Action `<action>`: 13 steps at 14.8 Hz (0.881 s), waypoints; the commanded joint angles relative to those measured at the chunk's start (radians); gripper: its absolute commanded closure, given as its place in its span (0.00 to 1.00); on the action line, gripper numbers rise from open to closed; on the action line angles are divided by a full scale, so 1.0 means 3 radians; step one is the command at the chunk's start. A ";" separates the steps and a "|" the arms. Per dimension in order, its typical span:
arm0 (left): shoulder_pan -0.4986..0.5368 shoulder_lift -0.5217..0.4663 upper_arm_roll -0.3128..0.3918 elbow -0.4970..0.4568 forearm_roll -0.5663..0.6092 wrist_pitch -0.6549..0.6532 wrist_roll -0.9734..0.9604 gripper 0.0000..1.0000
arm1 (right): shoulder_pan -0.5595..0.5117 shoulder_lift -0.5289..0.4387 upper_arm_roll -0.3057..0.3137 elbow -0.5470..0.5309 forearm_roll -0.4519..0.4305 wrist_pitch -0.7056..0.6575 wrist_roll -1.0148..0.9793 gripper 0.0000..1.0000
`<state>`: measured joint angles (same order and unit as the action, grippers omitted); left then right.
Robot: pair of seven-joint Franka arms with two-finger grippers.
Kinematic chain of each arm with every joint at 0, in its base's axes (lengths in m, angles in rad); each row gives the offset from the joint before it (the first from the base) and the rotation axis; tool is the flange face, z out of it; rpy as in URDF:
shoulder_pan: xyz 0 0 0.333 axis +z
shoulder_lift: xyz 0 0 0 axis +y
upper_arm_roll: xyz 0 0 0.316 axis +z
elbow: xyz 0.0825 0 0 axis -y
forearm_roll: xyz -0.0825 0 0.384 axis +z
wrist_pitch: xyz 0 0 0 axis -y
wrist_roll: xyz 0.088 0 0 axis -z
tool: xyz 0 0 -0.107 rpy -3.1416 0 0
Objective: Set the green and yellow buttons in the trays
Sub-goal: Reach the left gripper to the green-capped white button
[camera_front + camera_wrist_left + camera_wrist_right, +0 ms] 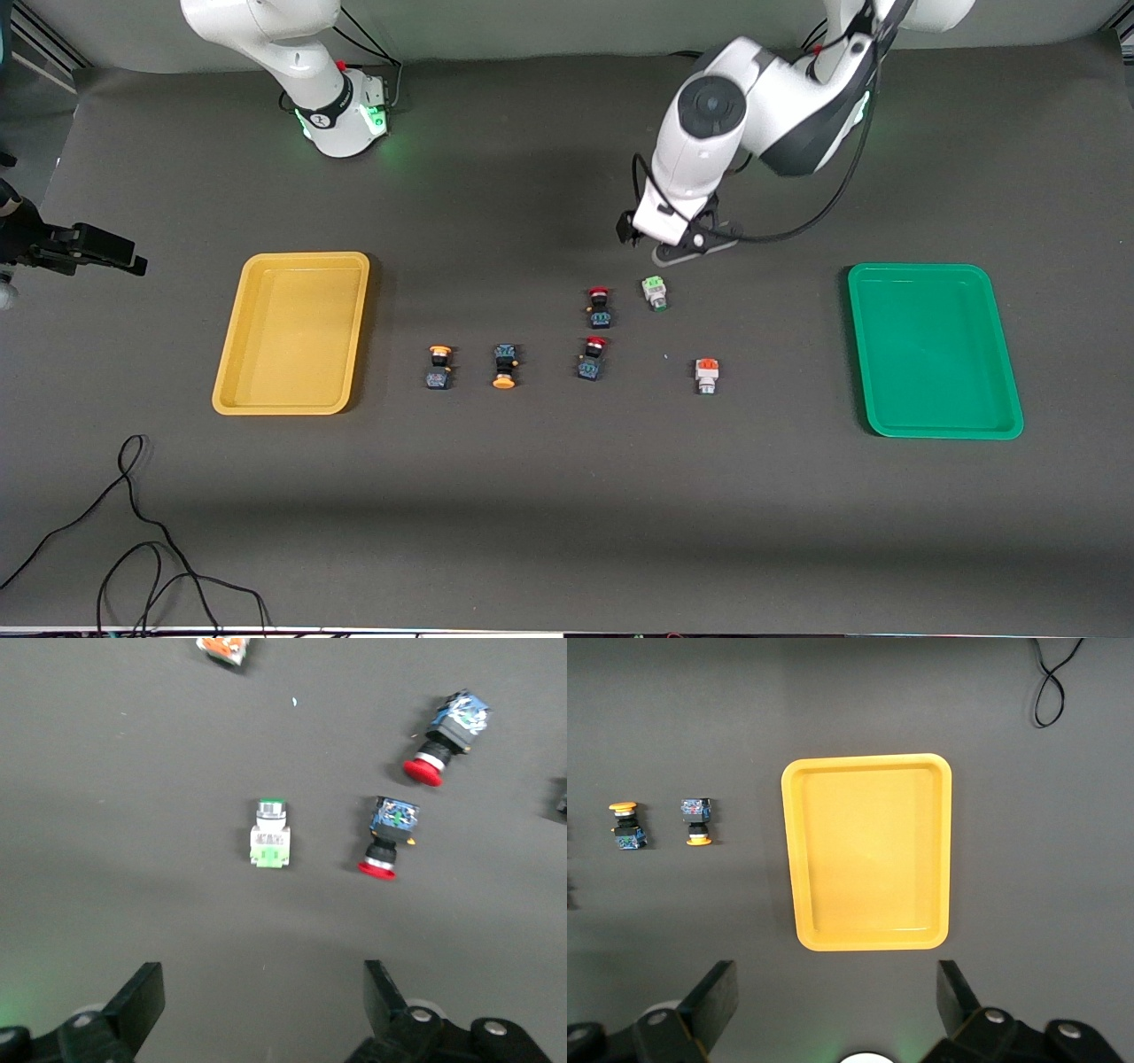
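Front view: The left gripper hangs well above the table, over the bare strip just beside the green button, on the side toward the robot bases. The spread of its fingers cannot be read from this view. The green tray lies well apart from this gripper, at the left arm's end of the table, and holds nothing. The yellow tray lies at the right arm's end, also holding nothing. Two yellow buttons lie side by side between the yellow tray and the two red buttons. An orange button on a white body lies nearer the camera than the green button. The right gripper is visible here at the left edge; the right arm's base shows too.

Left wrist view: The left gripper has its fingers spread wide, holding nothing. The green button lies on its side on the table, ahead of the fingertips and apart from them, roughly centred on the gap. The two red buttons lie beside it.

Right wrist view: The right gripper waits high over the yellow tray, fingers spread wide and holding nothing. The two yellow buttons lie on the table beside the tray, apart from its rim.
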<state>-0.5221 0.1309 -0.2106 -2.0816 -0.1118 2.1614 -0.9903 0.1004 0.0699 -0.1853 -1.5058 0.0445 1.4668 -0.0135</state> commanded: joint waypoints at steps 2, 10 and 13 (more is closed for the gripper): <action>-0.0065 0.0243 0.0053 -0.0230 0.0030 0.0551 -0.0058 0.00 | 0.0023 -0.0008 -0.0006 0.0003 -0.0021 -0.0083 -0.0011 0.01; -0.0050 0.0888 0.0063 -0.0225 0.0245 0.1007 -0.0053 0.00 | 0.0738 0.0334 0.0045 -0.0134 0.0020 0.0197 0.0862 0.01; -0.0070 0.0995 0.0068 -0.0215 0.0245 0.1109 -0.0053 0.00 | 0.0953 0.0442 0.0045 -0.0613 0.0209 0.0860 0.1123 0.01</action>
<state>-0.5224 0.4168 -0.2038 -2.1506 -0.0535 2.4744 -0.9903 0.3576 0.1905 -0.1636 -1.5910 0.0720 1.6019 0.2683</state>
